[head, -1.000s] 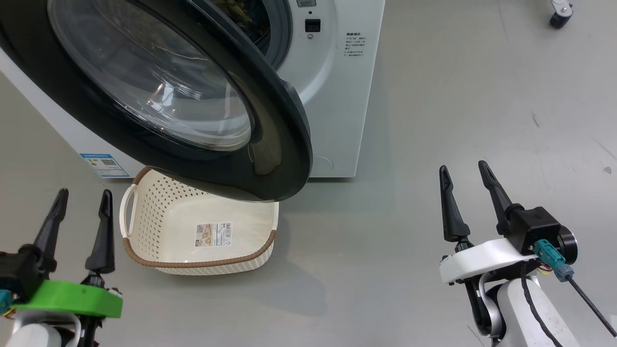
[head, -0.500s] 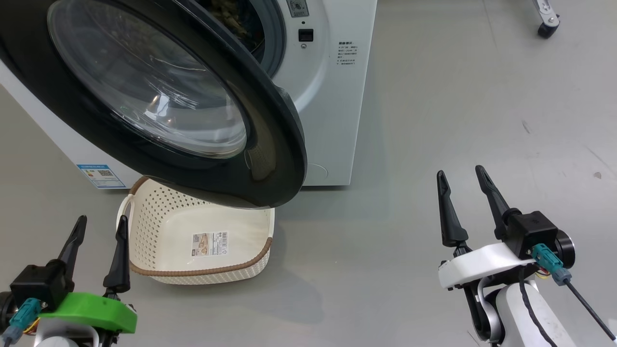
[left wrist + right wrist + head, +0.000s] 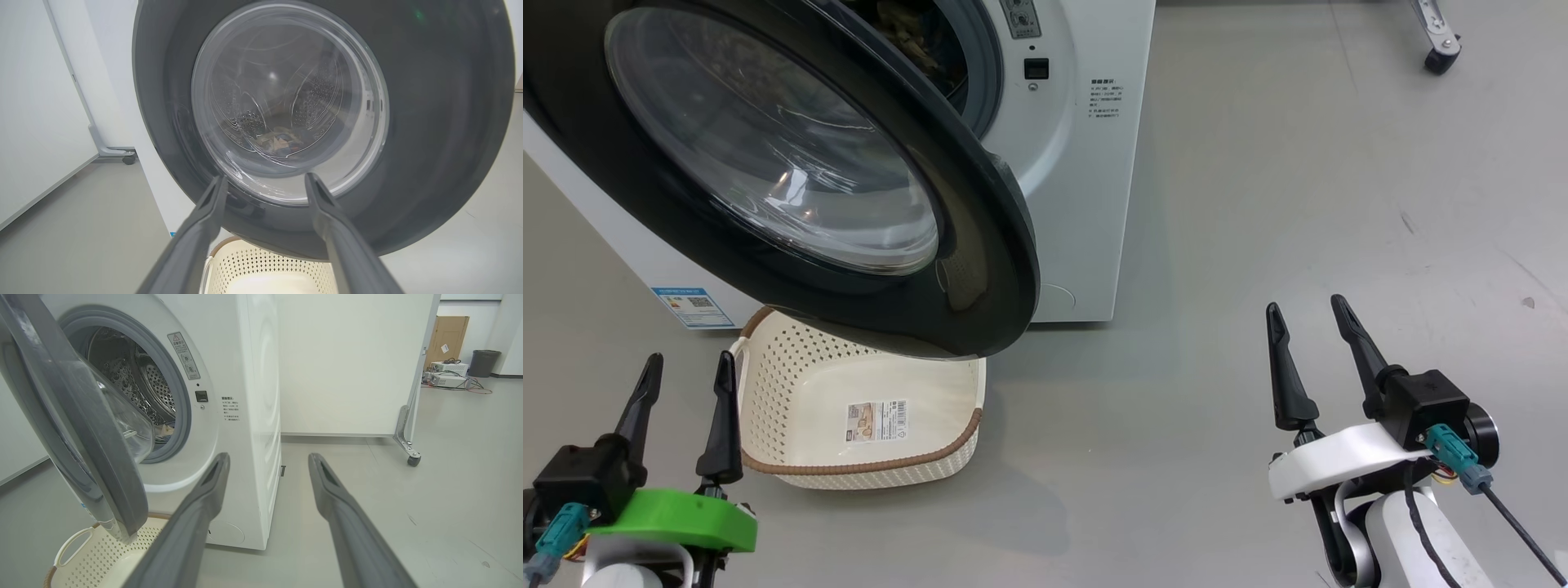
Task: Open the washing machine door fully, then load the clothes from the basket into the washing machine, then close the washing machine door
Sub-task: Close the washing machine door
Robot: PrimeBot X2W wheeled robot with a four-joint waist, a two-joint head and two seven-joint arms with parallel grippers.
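The washing machine door (image 3: 984, 269) stands part-open, swung out from the white washing machine (image 3: 1078, 204) on the grey floor (image 3: 1258, 204), its black rim hanging over the back part of the basket (image 3: 768, 392). The cream basket sits on the floor right at the foot of the machine's front, near a blue sticker (image 3: 693, 306) on the cabinet, w/ a barcode label (image 3: 876, 420) on its bottom in plain sight. The clothes (image 3: 282, 141) lie low inside the steel drum, seen thru the door's glass bowl in the left wrist view as a small blue-and-cream heap; the print is too blurred to read. The left gripper (image 3: 691, 356), on a green mount, hovers over the floor just beside the basket's left handle, fingers spread wide & gripping nothing; its wrist view looks straight at the door glass. The right gripper (image 3: 1304, 302), on a white mount, hangs well apart to the machine's right over the floor, fingers likewise spread wide, nothing btwn them. Beyond, in the right wrist view: a white panel (image 3: 347, 363) on casters, a cardboard box (image 3: 447, 341) and a dark bin (image 3: 484, 363) at the room's far end.
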